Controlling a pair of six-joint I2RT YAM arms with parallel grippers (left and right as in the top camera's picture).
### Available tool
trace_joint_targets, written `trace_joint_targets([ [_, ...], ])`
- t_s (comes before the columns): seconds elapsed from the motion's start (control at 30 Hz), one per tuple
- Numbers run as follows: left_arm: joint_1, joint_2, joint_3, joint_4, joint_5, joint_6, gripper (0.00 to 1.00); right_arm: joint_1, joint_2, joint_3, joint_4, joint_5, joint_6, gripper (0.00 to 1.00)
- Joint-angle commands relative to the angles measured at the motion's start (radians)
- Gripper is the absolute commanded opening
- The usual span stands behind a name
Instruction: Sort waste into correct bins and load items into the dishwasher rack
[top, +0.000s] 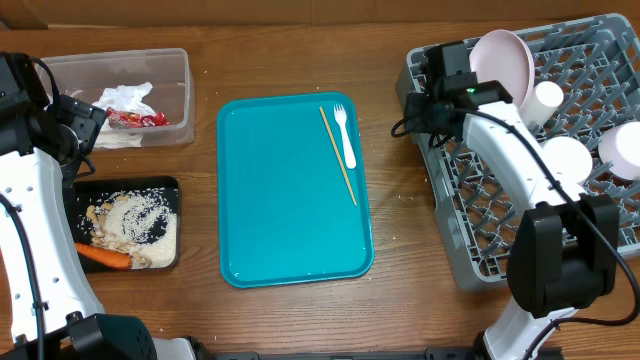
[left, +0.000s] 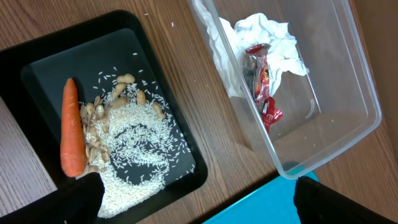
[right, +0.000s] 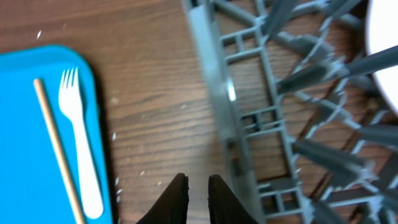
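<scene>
Right claw (right: 198, 186) is nearly shut and holding nothing, hanging over bare table by the rack (top: 440, 215) wall; left claw (left: 193, 202) gapes wide, empty. Plate (top: 503, 62), cup and bowls look racked, waste binned. Fork (top: 346, 133) and stick (top: 338, 155) wait near the teal tray (top: 285, 200)'s right edge

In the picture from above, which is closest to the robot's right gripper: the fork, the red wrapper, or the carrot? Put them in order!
From the right gripper:
1. White fork, on the teal tray beside it.
2. Red wrapper, in the clear tub across the table.
3. Carrot, in the black tray, far corner.
</scene>
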Motion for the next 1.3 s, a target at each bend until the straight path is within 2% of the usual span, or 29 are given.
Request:
trace_joint_targets([
  [0.0, -0.001, 0.004, 0.007, 0.001, -0.003, -0.01, 1.0, -0.039, -0.013, 0.01, 0.02, 0.028, -0.008, 0.14],
  [0.2, -0.001, 0.004, 0.007, 0.001, -0.003, -0.01, 1.0, -0.069, 0.008, 0.01, 0.021, 0.024, -0.008, 0.11],
  [0.3, -0.001, 0.004, 0.007, 0.001, -0.003, -0.01, 1.0, -0.069, 0.006, 0.029, 0.018, 0.022, -0.016, 0.04],
  [0.53, -0.001, 0.004, 0.007, 0.001, -0.003, -0.01, 1.0, -0.068, -0.021, 0.117, -0.002, -0.219, -0.059, 0.04],
  [0.83, -0.001, 0.004, 0.007, 0.001, -0.003, -0.01, 1.0, -0.068, 0.127, 0.09, 0.032, -0.219, -0.086, 0.04],
  [1.07, -0.001, 0.004, 0.007, 0.001, -0.003, -0.01, 1.0, -0.069, 0.133, 0.09, 0.04, -0.121, -0.086, 0.04],
  [1.27, -0.001, 0.004, 0.007, 0.001, -0.003, -0.01, 1.0, -0.068, 0.132, 0.105, 0.022, -0.114, -0.086, 0.04],
])
